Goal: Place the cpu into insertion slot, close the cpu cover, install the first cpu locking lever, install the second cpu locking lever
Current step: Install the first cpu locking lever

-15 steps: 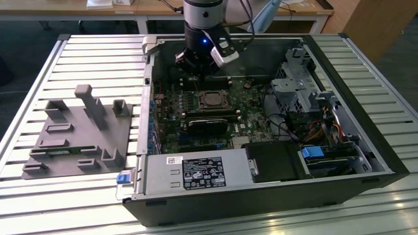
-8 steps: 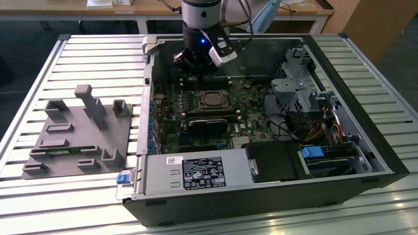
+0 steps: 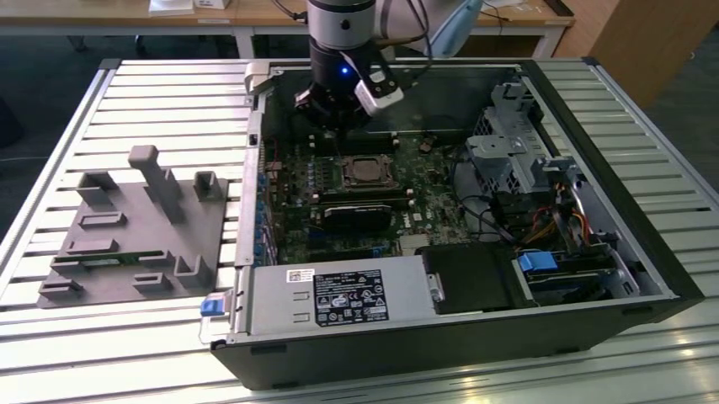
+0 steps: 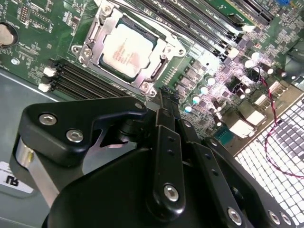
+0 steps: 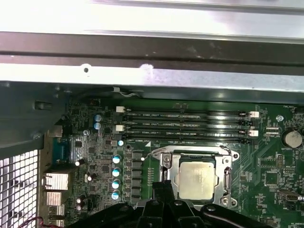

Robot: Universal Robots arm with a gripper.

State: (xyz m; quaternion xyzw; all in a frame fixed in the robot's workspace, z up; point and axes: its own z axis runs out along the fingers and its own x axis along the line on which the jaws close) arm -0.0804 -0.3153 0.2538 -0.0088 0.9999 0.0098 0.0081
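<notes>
Fingers (image 4: pixel 167 123) clenched, empty | second wrist view: cpu (image 4: pixel 127 47) under cpu cover (image 4: pixel 92 35) | exterior view: grey fixture (image 3: pixel 113 223)

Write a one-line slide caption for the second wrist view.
Gripper hovers over the green motherboard, with the cpu seated under the closed cpu cover.

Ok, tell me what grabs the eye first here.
The open computer case sits in the exterior view's middle, its green board bared. On that board the silver cpu lies framed by the metal cpu cover, and the arm's black hand hangs close beside it.
</notes>
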